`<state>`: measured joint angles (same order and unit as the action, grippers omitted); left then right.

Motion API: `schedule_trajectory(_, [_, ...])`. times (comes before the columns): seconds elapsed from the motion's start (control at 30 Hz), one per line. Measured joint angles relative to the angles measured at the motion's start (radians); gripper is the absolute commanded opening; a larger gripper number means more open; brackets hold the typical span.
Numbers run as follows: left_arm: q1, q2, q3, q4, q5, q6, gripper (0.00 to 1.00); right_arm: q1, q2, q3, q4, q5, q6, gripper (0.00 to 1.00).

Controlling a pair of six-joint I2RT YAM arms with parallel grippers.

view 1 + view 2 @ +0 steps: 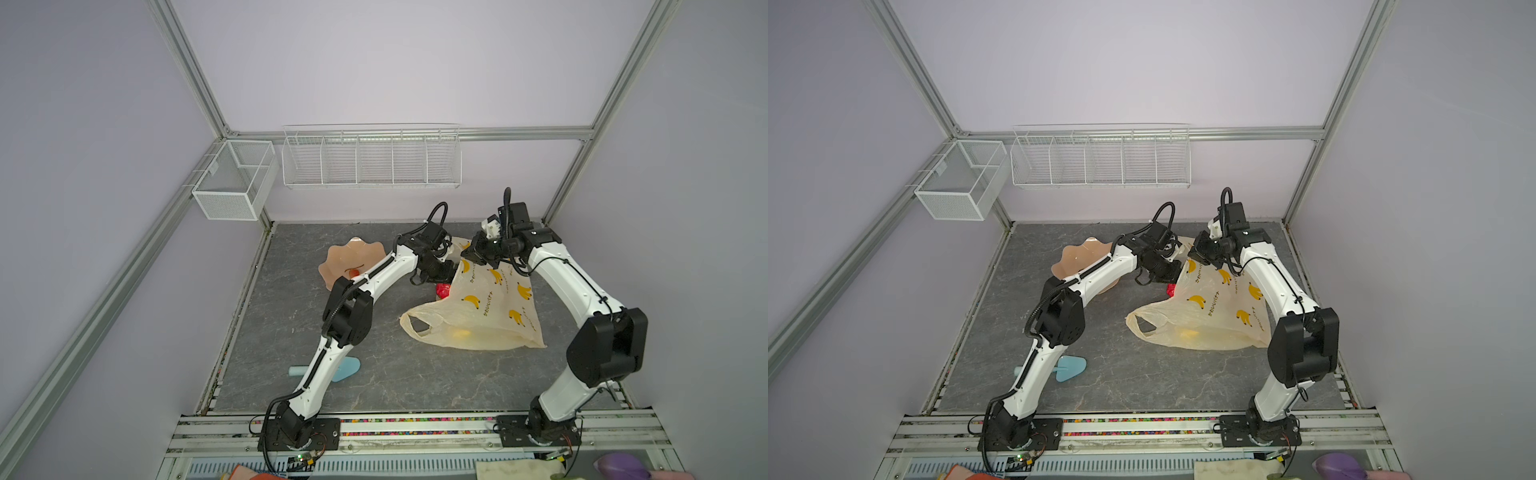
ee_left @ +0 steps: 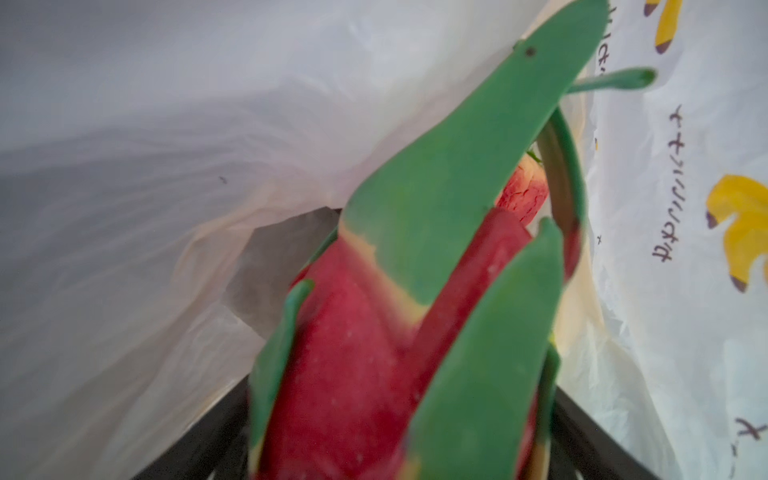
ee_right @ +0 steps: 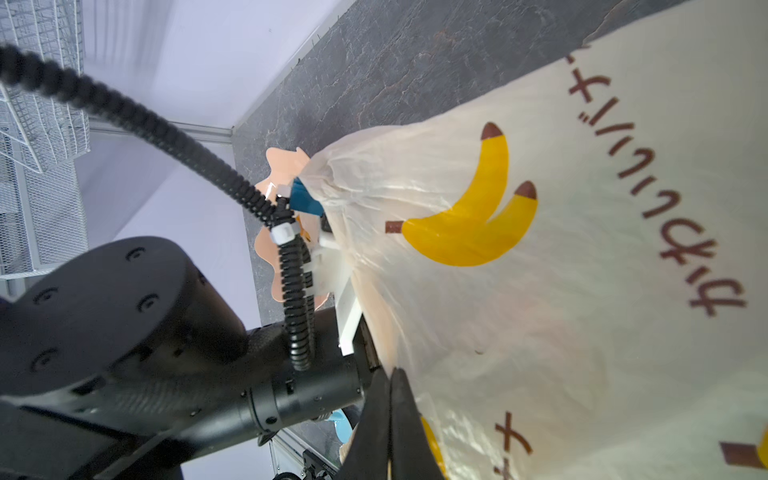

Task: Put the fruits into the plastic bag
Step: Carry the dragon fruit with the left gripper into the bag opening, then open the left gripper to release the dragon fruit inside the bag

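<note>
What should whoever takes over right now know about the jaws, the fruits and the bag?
Left gripper: jaws closed around the dragon fruit, inside the mouth of the plastic bag, not yet released.
Right gripper: jaws shut on the bag's edge, holding it up.
Done: a yellow fruit shows through the bag; a red-yellow fruit lies inside too.
To do: release the dragon fruit; one small red fruit sits on the peach dish.

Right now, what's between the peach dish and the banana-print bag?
The left gripper, holding the dragon fruit at the plastic bag's mouth; both top views show it.
</note>
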<state>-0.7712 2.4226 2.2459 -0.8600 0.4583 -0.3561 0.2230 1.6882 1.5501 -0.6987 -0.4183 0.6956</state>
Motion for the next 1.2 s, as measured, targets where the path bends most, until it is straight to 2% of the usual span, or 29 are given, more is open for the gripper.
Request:
schedule_trajectory(0.27, [-0.014, -0.020, -0.053, 0.020, -0.040, -0.081, 0.31, 0.000, 0.009, -0.005, 0.001, -0.002, 0.000, 0.07])
schedule_trajectory(0.47, [0.009, -0.144, -0.171, 0.006, -0.076, -0.138, 0.31, 0.000, 0.010, -0.006, 0.001, -0.032, -0.010, 0.06])
schedule_trajectory(0.73, [0.029, -0.309, -0.272, 0.081, -0.021, -0.241, 0.29, 0.000, 0.010, -0.012, 0.002, -0.087, -0.016, 0.07])
schedule_trajectory(0.97, [0.024, -0.286, -0.294, 0.093, -0.016, -0.285, 0.27, 0.000, 0.010, -0.015, 0.008, -0.107, -0.016, 0.07])
schedule_trajectory(1.2, [0.019, -0.201, -0.264, 0.093, -0.017, -0.303, 0.28, 0.000, 0.010, -0.015, 0.008, -0.111, -0.016, 0.07])
